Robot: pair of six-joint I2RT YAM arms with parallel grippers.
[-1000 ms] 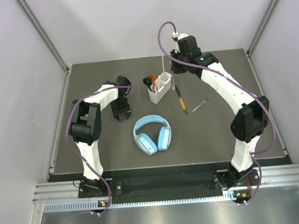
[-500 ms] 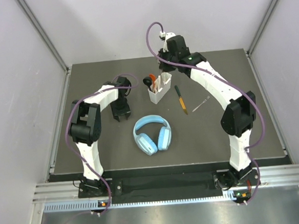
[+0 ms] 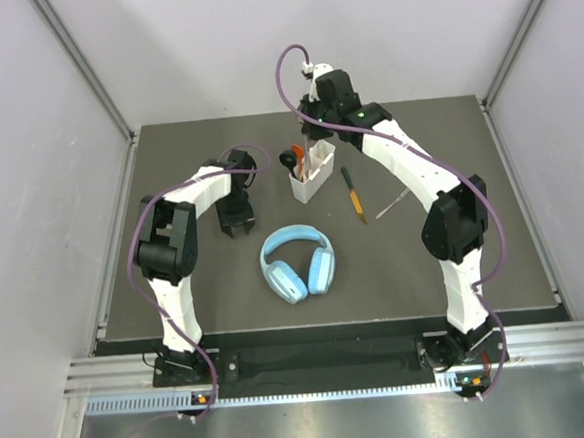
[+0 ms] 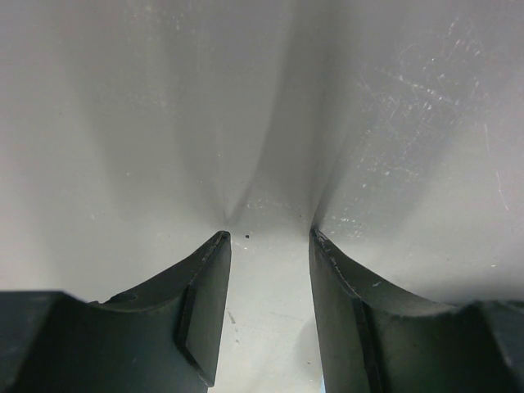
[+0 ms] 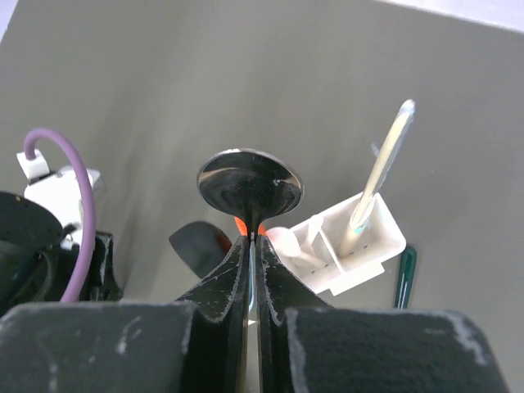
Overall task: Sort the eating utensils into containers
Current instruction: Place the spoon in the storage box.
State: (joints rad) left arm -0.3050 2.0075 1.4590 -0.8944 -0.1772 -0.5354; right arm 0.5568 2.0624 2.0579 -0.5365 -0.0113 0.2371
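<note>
Right gripper [image 5: 252, 244] pinching spoon [image 5: 250, 185], seemingly above caddy [image 5: 365, 270]

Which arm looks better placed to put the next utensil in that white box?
Right: the right gripper is shut on a shiny spoon close to the caddy; the left gripper is open, empty, farther off.

A robotics lab test cell: the left arm [image 3: 180, 287] and right arm [image 3: 409, 166] are bolted to an aluminium rail [image 3: 113, 377] beside a dark tabletop [image 3: 397, 282], enclosed by 3 plain white panels [image 3: 30, 197] on metal framing [image 3: 81, 63].
</note>
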